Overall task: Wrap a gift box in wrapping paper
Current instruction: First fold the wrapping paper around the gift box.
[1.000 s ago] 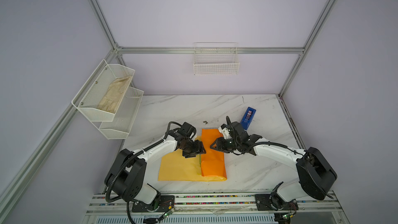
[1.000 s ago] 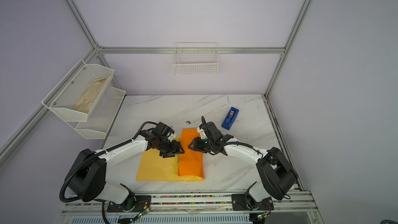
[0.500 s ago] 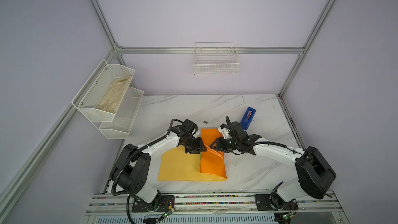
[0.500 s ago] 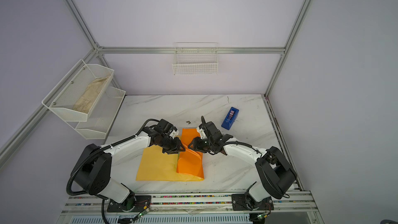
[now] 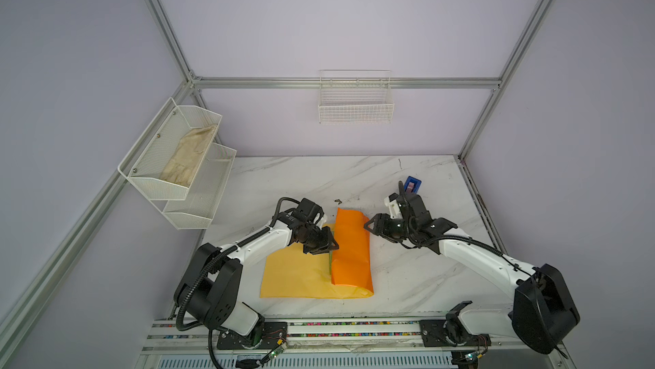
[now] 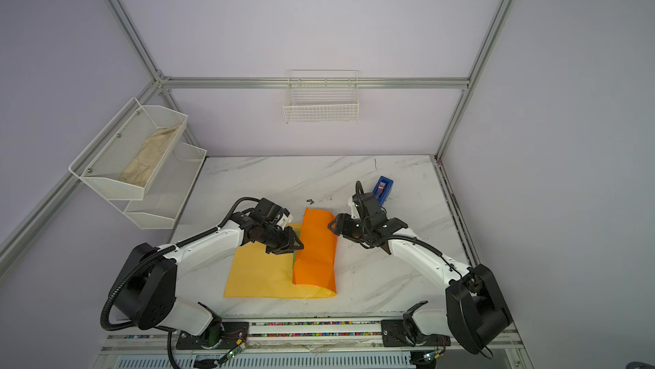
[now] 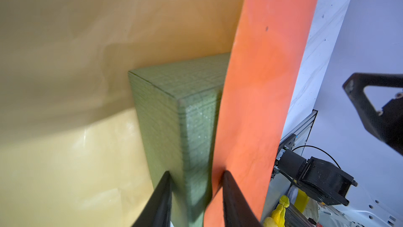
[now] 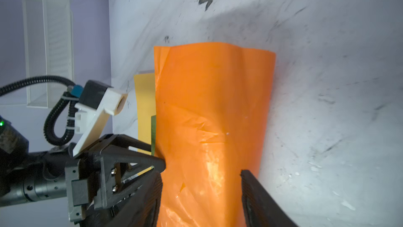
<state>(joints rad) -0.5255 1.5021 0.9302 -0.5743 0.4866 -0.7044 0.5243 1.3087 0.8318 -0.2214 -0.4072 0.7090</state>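
Near the front middle of the white marble-look tabletop lies the big yellow-orange sheet of wrapping paper. Its left part is flat on the table and its right part is folded up and over, so the glossy orange flap faces up. The small olive-green matte gift box is tucked under that flap, and in both top views you only get a thin green sliver along the flap's left edge. The black left gripper is right at that edge. In the left wrist view its fingers stand only a little apart, one tip against the box's green side and the other on the orange flap, with the box corner and paper edge between them. It looks like a pinch, but honestly I can't tell if it's actually clamped. The black right gripper sits at the flap's far right corner, jaws clearly apart and holding nothing. A blue plastic tape dispenser sits behind the right arm, well apart from the paper. A beige cloth lies in the upper tier of the white mesh shelf on the left wall, and a white wire basket hangs on the back wall.
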